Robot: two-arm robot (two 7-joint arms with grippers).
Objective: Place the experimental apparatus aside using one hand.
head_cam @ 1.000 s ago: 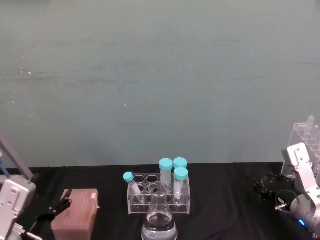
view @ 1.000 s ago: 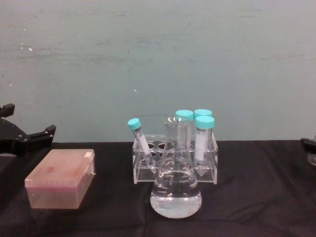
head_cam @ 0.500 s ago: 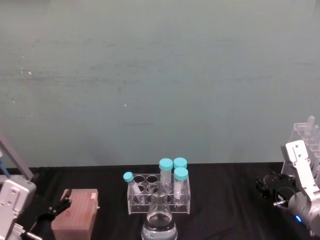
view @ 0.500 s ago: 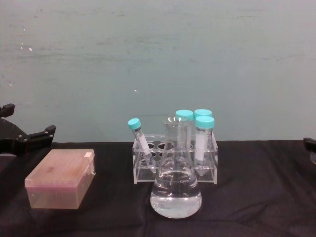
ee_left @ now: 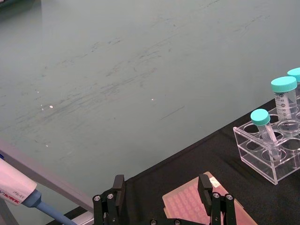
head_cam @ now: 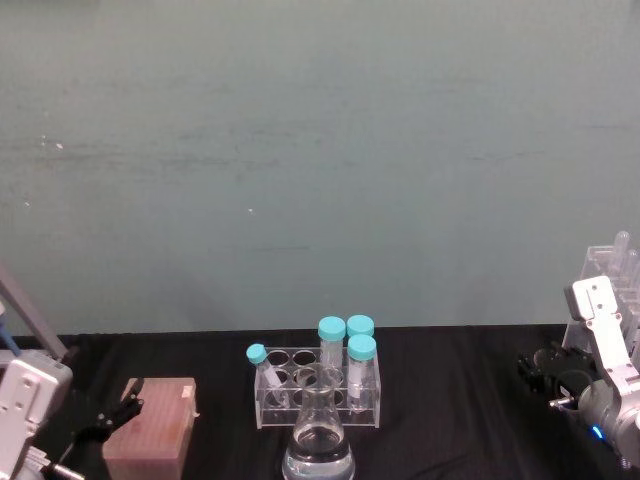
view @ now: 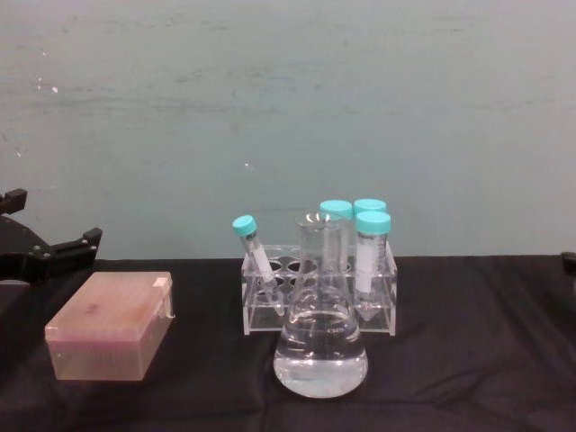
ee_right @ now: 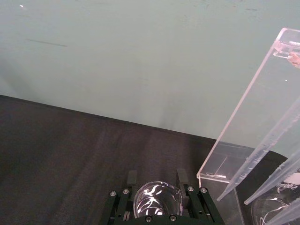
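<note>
Since the earlier frames the right gripper point(ee_right: 157, 180) has drawn further toward the right edge of the desk point(view: 468, 360). In the chest view barely a sliver of it is left at the right border. Nothing else on the desk has shifted.

Right arm: its fingers point(ee_right: 182, 178) pinch the small glass beaker point(ee_right: 157, 199) from both sides, and the rim sits between them. The beaker is at the far right of the desk, near the foot of the tall acrylic rack point(ee_right: 243, 126), which stands upright just to its right. We cannot tell whether the beaker's base touches the desk.

Left arm: the left gripper point(ee_left: 161, 180) hangs at the left edge of the desk with its fingers spread wide, above the near-left side of the pink box point(view: 112, 324). It touches nothing.

Centre of desk: the conical flask point(view: 319, 346) stands upright nearest to us, with clear liquid in its lower part. Directly behind it is the small clear rack point(view: 261, 310) holding the teal-capped tubes point(view: 373, 252), three of them upright at the right and one leaning at the left. The pink box lies to the left of the flask, apart from it.
</note>
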